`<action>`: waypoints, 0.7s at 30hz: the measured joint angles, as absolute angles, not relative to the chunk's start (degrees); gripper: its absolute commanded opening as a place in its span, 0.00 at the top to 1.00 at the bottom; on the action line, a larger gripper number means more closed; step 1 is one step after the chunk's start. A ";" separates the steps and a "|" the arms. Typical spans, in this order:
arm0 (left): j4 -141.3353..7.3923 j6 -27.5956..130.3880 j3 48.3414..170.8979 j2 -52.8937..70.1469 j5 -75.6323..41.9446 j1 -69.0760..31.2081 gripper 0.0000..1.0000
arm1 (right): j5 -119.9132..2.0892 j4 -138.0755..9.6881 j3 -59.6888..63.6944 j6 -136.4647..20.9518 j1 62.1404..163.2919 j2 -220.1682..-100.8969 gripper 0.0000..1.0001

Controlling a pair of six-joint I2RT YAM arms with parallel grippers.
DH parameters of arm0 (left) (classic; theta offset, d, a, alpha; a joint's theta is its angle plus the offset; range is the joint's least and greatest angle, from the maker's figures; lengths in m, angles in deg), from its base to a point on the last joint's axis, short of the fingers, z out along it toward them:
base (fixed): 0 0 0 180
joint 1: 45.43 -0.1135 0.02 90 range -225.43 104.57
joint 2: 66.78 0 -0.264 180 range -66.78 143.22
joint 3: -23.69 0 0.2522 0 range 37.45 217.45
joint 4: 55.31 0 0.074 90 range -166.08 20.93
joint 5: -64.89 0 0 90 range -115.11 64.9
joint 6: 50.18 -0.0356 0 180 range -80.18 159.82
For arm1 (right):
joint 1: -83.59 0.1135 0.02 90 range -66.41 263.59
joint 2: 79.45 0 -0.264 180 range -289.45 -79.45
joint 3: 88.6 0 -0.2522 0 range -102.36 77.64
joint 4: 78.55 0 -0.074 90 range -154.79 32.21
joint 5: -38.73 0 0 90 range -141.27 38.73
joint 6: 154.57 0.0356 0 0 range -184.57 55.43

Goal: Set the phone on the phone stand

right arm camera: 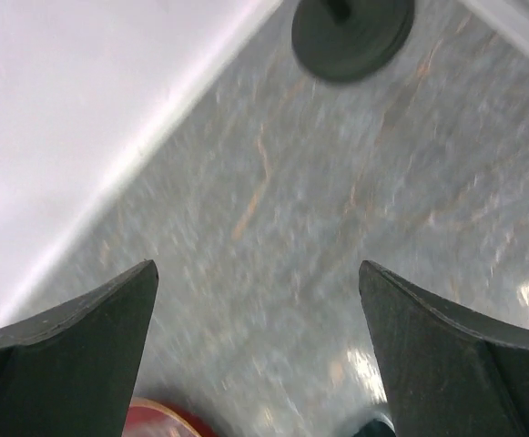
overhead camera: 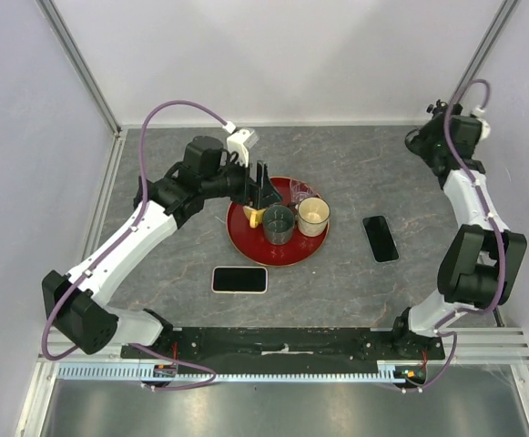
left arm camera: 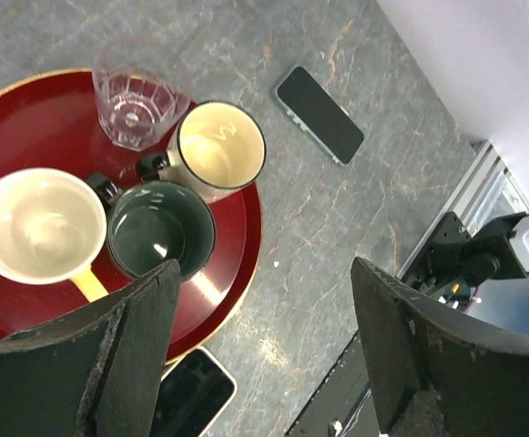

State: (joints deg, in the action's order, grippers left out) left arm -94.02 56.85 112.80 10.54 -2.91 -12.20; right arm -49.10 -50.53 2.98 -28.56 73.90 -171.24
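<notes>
The grey, veined tabletop (overhead camera: 337,164) looks hard and smooth like stone, and both phones lie flat on it, screens up. That makes them awkward to take hold of. A phone is a thin, stiff slab, fairly light, with slick glass on top and no gap beneath for a finger. My judgement is to pinch it across the narrow width, on the two long edges near the middle, and to close gently so it neither skids nor tips.

The red tray (overhead camera: 246,238) is round, glossy and shallow-rimmed. The left claw (left arm camera: 264,273) hangs above it, released and holding nothing, its dark fingers scuffed. The right claw (right arm camera: 257,269) is likewise spread wide and empty, over bare stone near the far wall.

The dark phone (overhead camera: 380,238) lies to the right of the tray and well apart from it. The pale-edged phone (overhead camera: 239,279), perhaps in a case, lies just off the tray's near rim. I cannot tell which one is meant.

On the tray stand:
- a white cup (left arm camera: 38,226) with a yellow handle
- a dark green mug (left arm camera: 159,228)
- a cream mug (left arm camera: 218,146)
- a clear faceted glass (left arm camera: 135,96)

All four are breakable and crowded close together.

A matt black disc (right arm camera: 352,32) with a stem shows in the right wrist view; it may be the stand's foot, though that is unsure
</notes>
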 measured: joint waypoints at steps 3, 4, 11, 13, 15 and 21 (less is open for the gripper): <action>-93.54 56.90 110.16 9.93 -1.05 -12.33 0.19 | -52.42 -58.48 3.07 -23.21 67.91 -174.39 0.02; -92.91 57.01 109.37 9.64 0.41 -12.35 0.19 | -52.99 -61.02 2.77 -21.39 66.64 -175.90 0.02; -86.99 60.11 107.12 8.14 9.44 -12.35 0.20 | -52.86 -72.03 -3.29 -12.28 64.98 -186.98 0.02; -85.48 61.05 106.90 8.03 11.49 -12.35 0.20 | -52.22 -74.09 -5.69 -10.03 65.00 -189.80 0.02; -84.69 61.53 106.75 7.92 12.76 -12.35 0.20 | -49.75 -74.79 -7.35 -7.60 65.26 -191.59 0.02; -83.91 61.86 106.68 7.63 14.49 -12.35 0.20 | -42.47 -72.91 -15.27 -2.29 65.55 -197.62 0.15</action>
